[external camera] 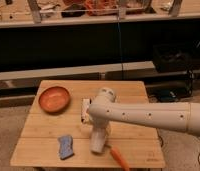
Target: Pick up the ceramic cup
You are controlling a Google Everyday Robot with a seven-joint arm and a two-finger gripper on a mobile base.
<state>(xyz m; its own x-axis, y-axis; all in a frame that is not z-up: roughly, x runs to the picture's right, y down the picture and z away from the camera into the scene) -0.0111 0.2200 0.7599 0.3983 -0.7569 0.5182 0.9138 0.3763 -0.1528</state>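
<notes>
The ceramic cup [98,143] is a small plain white cylinder standing near the front middle of the wooden table [43,132]. My white arm reaches in from the right and bends down over it. The gripper [99,131] points down right at the cup's top and blends with it, so I cannot tell whether it touches or holds the cup. The cup's upper part is hidden by the gripper.
An orange-brown bowl [54,99] sits at the table's back left. A blue sponge [66,146] lies left of the cup. An orange carrot [119,157] lies at the front right of the cup. A small dark-and-white packet [84,109] lies behind the cup. Shelving stands behind the table.
</notes>
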